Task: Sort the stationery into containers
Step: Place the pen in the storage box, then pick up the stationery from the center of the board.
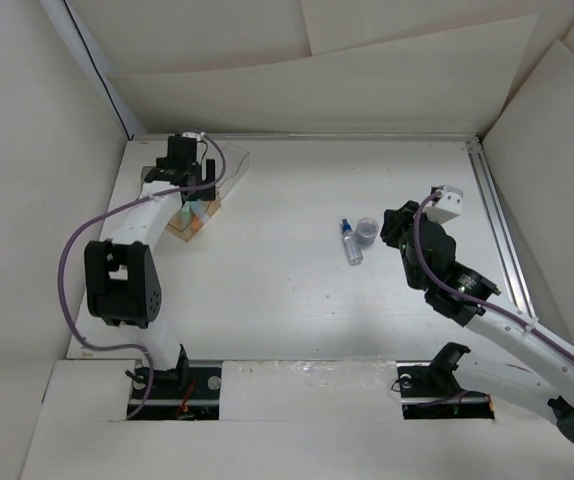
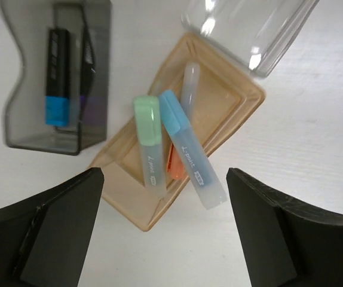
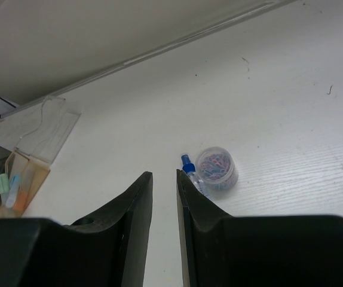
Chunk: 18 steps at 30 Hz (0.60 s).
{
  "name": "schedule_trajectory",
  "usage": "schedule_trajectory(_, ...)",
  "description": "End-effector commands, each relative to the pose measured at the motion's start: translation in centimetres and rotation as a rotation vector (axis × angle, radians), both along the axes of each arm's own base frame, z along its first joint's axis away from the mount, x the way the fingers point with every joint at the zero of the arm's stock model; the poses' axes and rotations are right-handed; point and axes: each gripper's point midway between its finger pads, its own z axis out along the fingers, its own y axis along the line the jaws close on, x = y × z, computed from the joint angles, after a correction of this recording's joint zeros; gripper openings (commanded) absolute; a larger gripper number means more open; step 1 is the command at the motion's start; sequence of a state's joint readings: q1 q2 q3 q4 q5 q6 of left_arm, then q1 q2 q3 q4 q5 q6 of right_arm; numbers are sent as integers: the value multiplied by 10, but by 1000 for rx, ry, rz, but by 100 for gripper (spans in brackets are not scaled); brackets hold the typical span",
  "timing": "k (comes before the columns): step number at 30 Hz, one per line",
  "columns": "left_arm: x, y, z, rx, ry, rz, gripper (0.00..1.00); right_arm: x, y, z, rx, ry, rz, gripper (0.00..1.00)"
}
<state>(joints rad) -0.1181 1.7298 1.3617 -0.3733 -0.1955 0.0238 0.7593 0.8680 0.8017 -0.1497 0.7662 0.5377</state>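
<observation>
My left gripper (image 1: 195, 185) (image 2: 165, 239) is wide open and empty, hovering above the bins at the back left. The amber bin (image 2: 234, 113) (image 1: 185, 226) holds a green-capped marker (image 2: 149, 146), a blue-capped marker (image 2: 189, 156), an orange one (image 2: 175, 166) and a pale one (image 2: 190, 84). The smoky grey bin (image 2: 22, 84) holds a black-and-blue marker (image 2: 58, 78). The clear bin (image 2: 249, 30) (image 1: 235, 165) shows nothing inside. The blue-capped bottle (image 1: 352, 243) (image 3: 187, 164) lies mid-table. My right gripper (image 1: 397, 225) (image 3: 164, 174) is just right of the bottle, its jaws a narrow gap apart and empty.
A round clear tub of coloured paper clips (image 1: 365, 231) (image 3: 217, 169) stands touching the bottle's right side. White walls enclose the table, with a metal rail (image 1: 497, 215) along the right edge. The left arm's elbow (image 1: 119, 282) hangs over the near left.
</observation>
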Motion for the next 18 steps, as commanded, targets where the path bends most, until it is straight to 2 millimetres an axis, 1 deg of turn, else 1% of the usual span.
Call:
schedule_trajectory(1,11,-6,110,-110,-337,51,82,2,2,11,18,-38,11,29)
schedule_trajectory(2,4,-10,132,-150,-388,46,82,3,3,13,18,-38,11,27)
schedule_trajectory(3,2,-18,139,-213,-423,45,84,4,4,10,11,-31,11,23)
schedule_trajectory(4,-3,-30,148,-277,-448,-1,100,4,6,10,13,-30,20,21)
schedule_trajectory(5,-10,-40,158,-316,-481,-23,100,6,7,7,-4,-22,22,17)
schedule_trajectory(6,-25,-52,182,-355,-549,-60,100,7,8,7,-7,-19,22,13)
schedule_trajectory(7,-34,-58,178,-386,-557,-60,100,9,9,4,-13,-12,22,5)
schedule_trajectory(8,-43,-65,180,-403,-562,-73,100,10,11,1,-20,-4,22,2)
schedule_trajectory(9,-57,-70,196,-426,-612,-92,100,12,13,1,-25,0,22,0)
schedule_trajectory(10,-66,-74,185,-437,-601,-101,100,16,16,-5,-52,18,24,0)
schedule_trajectory(11,-75,-80,184,-483,-602,-115,100,19,18,-11,-64,32,24,0)
schedule_trajectory(12,-83,-85,181,-507,-609,-133,100,20,24,-12,-71,38,33,0)
schedule_trajectory(13,-97,-84,191,-534,-651,-147,100,26,30,-21,-94,64,34,0)
schedule_trajectory(14,-103,-86,171,-549,-633,-148,100,29,32,-27,-120,82,36,0)
schedule_trajectory(15,-109,-88,166,-567,-631,-159,100,32,33,-31,-140,100,26,0)
schedule_trajectory(16,-114,-91,163,-603,-626,-162,100,36,36,-30,-151,111,26,0)
schedule_trajectory(17,-122,-94,160,-629,-621,-170,100,41,38,-45,-179,157,0,6)
schedule_trajectory(18,-127,-105,167,-676,-623,-225,100,39,35,-59,-232,208,-8,9)
